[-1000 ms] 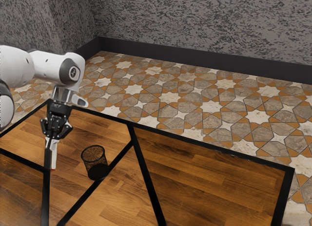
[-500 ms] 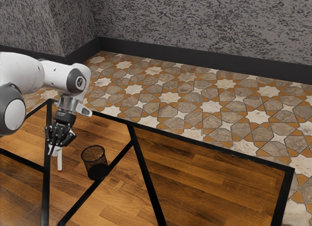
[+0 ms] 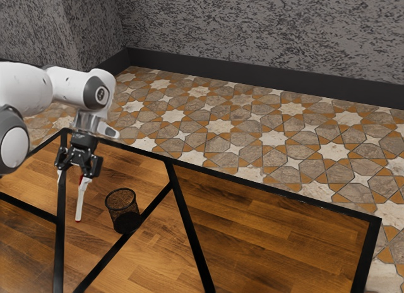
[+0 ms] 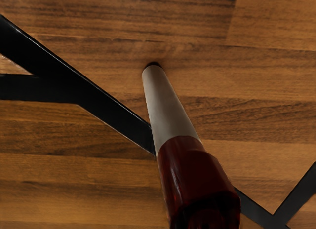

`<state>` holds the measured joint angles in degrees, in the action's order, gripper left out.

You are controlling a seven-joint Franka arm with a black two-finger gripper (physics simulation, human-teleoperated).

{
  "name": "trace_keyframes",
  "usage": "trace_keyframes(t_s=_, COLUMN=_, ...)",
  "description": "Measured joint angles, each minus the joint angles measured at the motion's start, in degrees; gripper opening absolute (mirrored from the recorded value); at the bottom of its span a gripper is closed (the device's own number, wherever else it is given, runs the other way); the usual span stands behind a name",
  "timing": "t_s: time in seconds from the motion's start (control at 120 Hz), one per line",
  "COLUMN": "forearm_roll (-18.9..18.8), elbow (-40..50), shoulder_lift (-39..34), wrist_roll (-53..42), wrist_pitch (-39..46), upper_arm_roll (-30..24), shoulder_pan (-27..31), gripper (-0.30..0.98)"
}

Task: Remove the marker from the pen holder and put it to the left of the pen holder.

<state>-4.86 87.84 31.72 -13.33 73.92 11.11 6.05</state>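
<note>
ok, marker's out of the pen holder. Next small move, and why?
I'd probably ease the jaws gently straight up, clear of the marker. They stand apart, and its lower end looks to be on the table, outside the pen holder toward the exterior view's left. It tilts, so it may topple.

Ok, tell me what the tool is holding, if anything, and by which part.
Nothing: the tool is open, fingers apart, and the marker is not clamped between them, its thick red end uppermost.
</note>
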Motion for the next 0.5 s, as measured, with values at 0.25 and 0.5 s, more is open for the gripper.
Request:
trace_keyframes(t_s=0.25, forearm_roll=0.2, elbow=8.3, shoulder_lift=-16.3, wrist_roll=-0.8, wrist_pitch=4.8, upper_arm_roll=-6.6, shoulder_pan=0.0, gripper=0.66)
trace_keyframes(t_s=0.5, forearm_roll=0.6, elbow=19.3, shoulder_lift=-31.3, wrist_roll=-1.2, wrist_pitch=15.3, upper_arm_roll=-9.6, shoulder_pan=-0.6, gripper=0.68)
